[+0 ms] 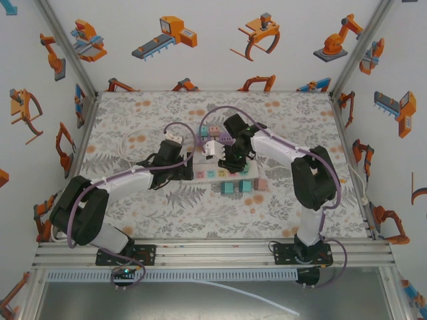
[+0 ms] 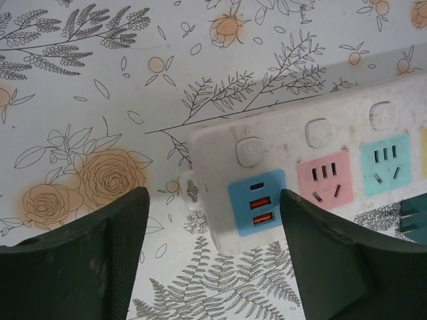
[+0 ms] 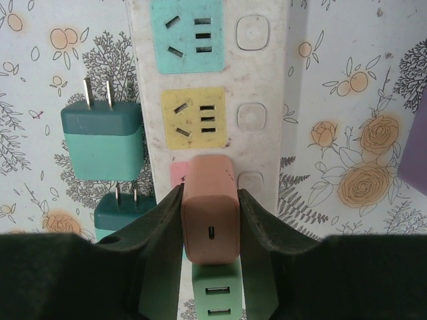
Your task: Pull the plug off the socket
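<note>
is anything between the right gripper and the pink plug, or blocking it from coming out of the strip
Nothing visible. The right gripper clamps both sides of the pink plug, which is seated in the power strip. The green plug sits right beside it on the strip, not over it.

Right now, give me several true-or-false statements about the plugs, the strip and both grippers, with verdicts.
1. The right gripper grips the salmon-pink rectangular charger plug by its sides. True.
2. The yellow socket panel on the long white plastic power strip holds a plug. False: it is empty.
3. The left gripper is shut on the strip. False: it is open, straddling the strip's USB end.
4. A two-tone teal plug lies loose on the floral tablecloth beside the strip. True.
</note>
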You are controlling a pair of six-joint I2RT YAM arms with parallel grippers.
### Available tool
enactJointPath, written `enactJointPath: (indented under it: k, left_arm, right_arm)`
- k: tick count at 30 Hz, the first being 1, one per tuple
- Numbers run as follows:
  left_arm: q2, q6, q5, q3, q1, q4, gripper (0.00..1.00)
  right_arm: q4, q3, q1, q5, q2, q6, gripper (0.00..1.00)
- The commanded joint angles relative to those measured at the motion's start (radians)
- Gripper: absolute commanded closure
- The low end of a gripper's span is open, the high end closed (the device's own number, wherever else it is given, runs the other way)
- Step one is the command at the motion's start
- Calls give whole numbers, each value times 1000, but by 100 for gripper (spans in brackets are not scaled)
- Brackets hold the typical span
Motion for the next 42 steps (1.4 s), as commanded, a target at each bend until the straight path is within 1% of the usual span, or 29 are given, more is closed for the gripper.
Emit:
enactJointPath:
  k: [1,8,18,21,23,26,31,37,42]
  left_arm:
    - [27,2,2,-2,0,-55,30]
    - [24,0,-18,-45,-16,-76,31]
    - [59,24,-69,-23,-49,-114,29]
    - [79,40,-108,-2,-66,-143,29]
    - [93,44,-125,8,-80,-153,29]
    - [107,43,-118,10,-86,-143,29]
    - [140,58,-104,21,-93,-147,29]
    - [176,51,-65,18,-93,-136,29]
    - [188,44,-60,20,-92,-134,29]
  right_arm:
    - [3,12,6,-27,-43,-31,72]
    - [8,16,6,-30,-55,-42,76]
    - [9,28,6,-21,-64,-48,76]
    - [20,25,8,7,-64,-51,77]
    - [29,18,19,46,-60,-55,76]
    - [34,15,24,48,-62,-60,76]
    - [66,15,25,-21,-78,-31,77]
    - [84,15,24,-41,-83,-15,77]
    - [84,9,24,-31,-82,-14,77]
